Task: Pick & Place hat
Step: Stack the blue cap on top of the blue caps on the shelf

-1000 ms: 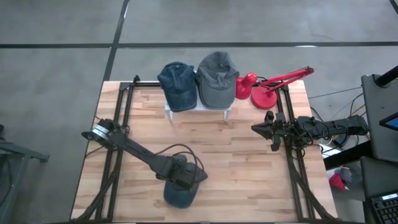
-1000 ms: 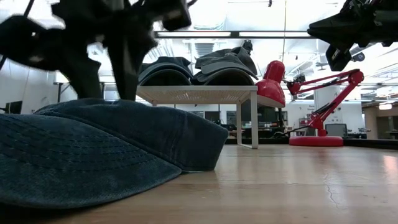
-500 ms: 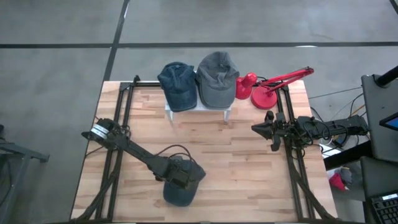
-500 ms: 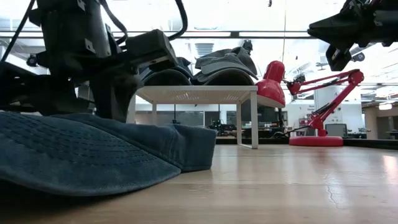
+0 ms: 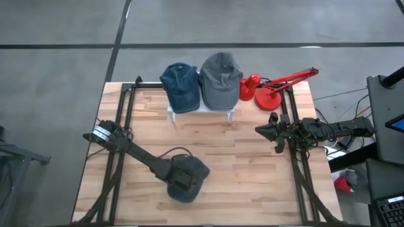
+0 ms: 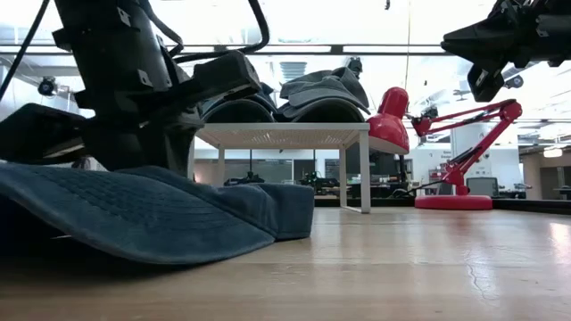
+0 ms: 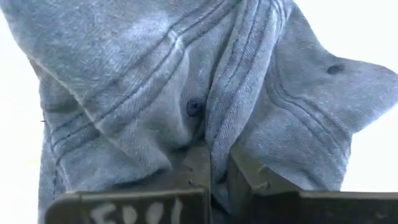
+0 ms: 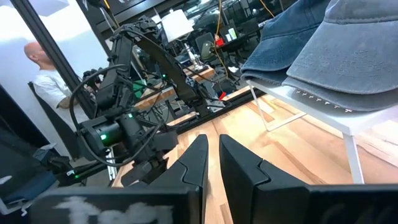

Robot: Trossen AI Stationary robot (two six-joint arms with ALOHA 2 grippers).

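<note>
At the lower centre of the high view, a fold of the blue denim cap point(image 5: 187, 178) is pinched by the left gripper point(image 7: 213, 169), jaws clamped on fabric. The grasp step is judged done; a lift toward the white stand point(image 5: 201, 111) is called for. The right gripper point(image 5: 261, 130) is parked, fingers together.

The left arm is reaching down toward the table's near side, its left gripper point(image 5: 181, 183) pinching fabric. The right gripper point(image 5: 262, 130) is hovering at the right side, fingers together.
</note>
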